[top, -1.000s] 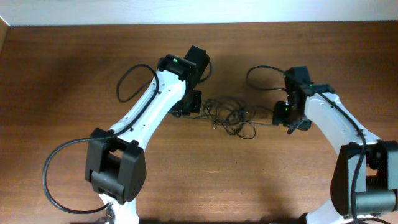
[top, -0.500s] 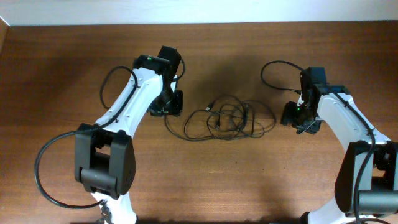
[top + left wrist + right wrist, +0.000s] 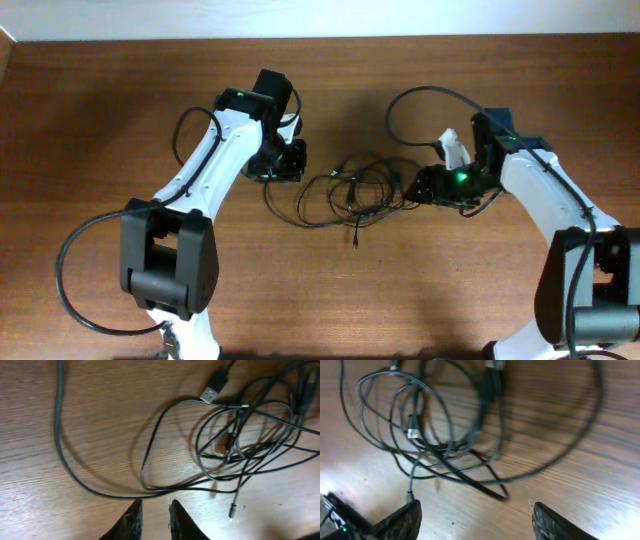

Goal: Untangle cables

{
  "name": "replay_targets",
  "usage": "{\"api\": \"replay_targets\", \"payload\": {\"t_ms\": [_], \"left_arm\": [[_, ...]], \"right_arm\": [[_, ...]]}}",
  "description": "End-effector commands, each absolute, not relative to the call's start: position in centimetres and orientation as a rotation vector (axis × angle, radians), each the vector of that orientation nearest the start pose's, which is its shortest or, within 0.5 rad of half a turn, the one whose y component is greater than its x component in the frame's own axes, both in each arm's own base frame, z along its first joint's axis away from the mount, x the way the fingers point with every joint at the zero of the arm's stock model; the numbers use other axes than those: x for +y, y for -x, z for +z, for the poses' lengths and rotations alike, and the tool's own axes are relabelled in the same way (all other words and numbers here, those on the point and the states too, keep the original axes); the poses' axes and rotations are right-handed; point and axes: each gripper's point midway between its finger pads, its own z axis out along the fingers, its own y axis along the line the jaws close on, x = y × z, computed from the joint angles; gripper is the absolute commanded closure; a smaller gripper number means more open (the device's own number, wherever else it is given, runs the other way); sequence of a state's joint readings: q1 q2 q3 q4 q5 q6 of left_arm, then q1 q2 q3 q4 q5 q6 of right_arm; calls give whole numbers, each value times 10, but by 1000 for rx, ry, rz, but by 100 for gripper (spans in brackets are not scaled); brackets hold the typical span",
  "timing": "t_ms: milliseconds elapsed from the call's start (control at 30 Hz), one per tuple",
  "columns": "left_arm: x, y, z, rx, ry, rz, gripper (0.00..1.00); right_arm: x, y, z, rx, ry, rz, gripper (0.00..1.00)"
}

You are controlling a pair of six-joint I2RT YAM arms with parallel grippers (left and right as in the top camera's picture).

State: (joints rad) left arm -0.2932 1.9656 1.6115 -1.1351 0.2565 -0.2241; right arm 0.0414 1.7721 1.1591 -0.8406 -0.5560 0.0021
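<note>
Jaws on my left side stand narrow, with only a thin gap between the two fingers (image 3: 133, 519), and nothing is inside that gap. Jaws on my right side stand wide, the fingers (image 3: 402, 521) far from each other, and they also hold nothing.

The cables (image 3: 362, 190) lie on the worktop (image 3: 100, 120) between my two arms, touching the wood and not lifted. My left jaws are just beside the near edge of one big loop (image 3: 144, 471). My right jaws are low over the other side of the bunch.

As I judge it, the task is only partly done. The bunch looks loose, with open loops and not one tight ball. One thin end (image 3: 356, 240) lies free toward the front, and a silver plug (image 3: 209, 395) lies free at the edge of the bunch. But in the middle several cords cross over and under each other, so no cable is yet separate from the others. What is left is the main work: to take one cord, pull it out through the crossings, and lay each one apart.
</note>
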Motion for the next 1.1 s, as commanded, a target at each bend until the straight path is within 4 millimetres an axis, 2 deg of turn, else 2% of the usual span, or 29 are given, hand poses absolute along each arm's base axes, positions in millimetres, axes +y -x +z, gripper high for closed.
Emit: {"api": "replay_targets", "payload": {"t_ms": [0,100,200,233,300,367,400,467,533,567,667,767,800,867,1000,1067], "left_arm": [[-168,-356,90,3103,-168,-484,82],[-176,-353,89,3100,-204,-486,82],[-178,-352,89,3101,-214,-486,82],[-178,-352,89,3101,-214,-486,82],[-178,-352,89,3101,-214,-486,82],[-178,-352,89,3102,-214,-486,81],[-178,-352,89,3102,-214,-486,81],[-178,-352,89,3102,-214,-486,81],[-178,-351,89,3103,-214,-486,81],[-178,-350,89,3109,-213,-485,81],[-178,-349,89,3114,-213,-491,80],[-187,-345,93,3114,-222,-580,77],[-195,-342,96,3100,-278,-665,74],[-204,-339,101,3078,-342,-762,65],[-208,-337,103,3066,-371,-810,62],[-208,-335,97,3075,-368,-806,60]], "right_arm": [[123,-326,60,2898,211,889,29],[125,-334,59,2871,252,840,29],[109,-343,50,2884,247,664,29],[108,-345,48,2883,246,658,33],[110,-342,46,2891,245,681,50],[114,-335,41,2901,244,725,52],[114,-332,37,2905,243,730,58],[116,-329,31,2901,244,747,96],[129,-323,38,2874,251,887,96],[143,-320,48,2822,281,1036,96],[167,-316,73,2699,312,1312,96],[179,-313,94,2606,320,1483,96],[184,-313,105,2582,272,1570,96],[189,-315,118,2544,251,1648,96],[189,-324,137,2546,176,1659,96],[190,-326,144,2542,160,1659,96]]}}
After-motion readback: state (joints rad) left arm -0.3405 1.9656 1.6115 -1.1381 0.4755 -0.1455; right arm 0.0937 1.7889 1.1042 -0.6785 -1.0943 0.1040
